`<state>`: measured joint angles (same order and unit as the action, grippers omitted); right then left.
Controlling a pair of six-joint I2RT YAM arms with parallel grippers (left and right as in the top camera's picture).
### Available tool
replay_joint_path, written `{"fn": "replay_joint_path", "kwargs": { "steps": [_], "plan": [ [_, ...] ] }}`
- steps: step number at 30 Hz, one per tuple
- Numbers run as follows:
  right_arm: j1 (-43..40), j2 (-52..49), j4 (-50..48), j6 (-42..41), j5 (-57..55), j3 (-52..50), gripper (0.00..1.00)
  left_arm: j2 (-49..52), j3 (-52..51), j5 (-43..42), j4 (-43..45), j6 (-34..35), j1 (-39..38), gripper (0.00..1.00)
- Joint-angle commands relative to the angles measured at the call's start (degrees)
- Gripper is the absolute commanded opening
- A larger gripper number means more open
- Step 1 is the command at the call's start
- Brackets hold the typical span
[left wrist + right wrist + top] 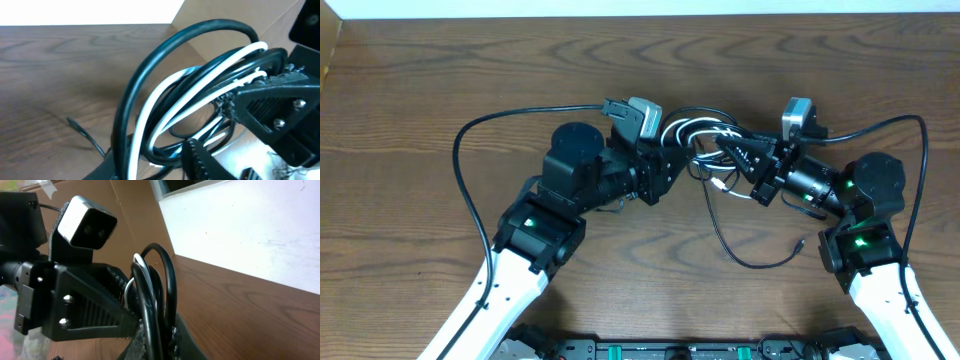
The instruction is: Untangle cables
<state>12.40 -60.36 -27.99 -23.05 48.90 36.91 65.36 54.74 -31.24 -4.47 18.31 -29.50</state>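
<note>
Overhead shows the cables (705,133) bunched in black and white loops held well above the tabletop (420,90), between the two arms. The right tool (735,150) has its jaws together, pinched on strands at the bundle's right side. The left tool (675,165) sits just left of the loops, against them; we cannot tell whether its jaws grip or stand apart. One loose black tail (735,250) runs toward the near side and ends in a plug (801,243) near the right arm. We judge that the bundle's long axis lies left to right between the tools, and the next move is to close the left jaws on the bundle, then open the right ones.
</note>
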Motion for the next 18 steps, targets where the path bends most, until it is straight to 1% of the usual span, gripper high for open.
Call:
{"fn": "replay_joint_path", "kwargs": {
  "steps": [1,2,6,9,10,18],
  "plan": [
    [1.3,0.5,-0.3,-0.7,0.7,0.4,0.01,0.1,0.9,-2.3,1.2,0.0,-0.5,0.29],
    [1.3,0.5,-0.3,-0.7,0.7,0.4,0.01,0.1,0.9,-2.3,1.2,0.0,-0.5,0.28],
    [1.3,0.5,-0.2,-0.7,0.7,0.4,0.01,0.1,0.9,-2.2,1.2,0.0,-0.5,0.20],
    [1.3,0.5,0.3,-0.7,0.7,0.4,0.01,0.1,0.9,-2.2,1.2,0.0,-0.5,0.09],
    [1.3,0.5,0.6,-0.7,0.7,0.4,0.01,0.1,0.9,-2.2,1.2,0.0,-0.5,0.08],
    [1.3,0.4,1.0,-0.7,0.7,0.4,0.01,0.1,0.9,-2.2,2.5,0.0,-0.5,0.08]
  ]
}}
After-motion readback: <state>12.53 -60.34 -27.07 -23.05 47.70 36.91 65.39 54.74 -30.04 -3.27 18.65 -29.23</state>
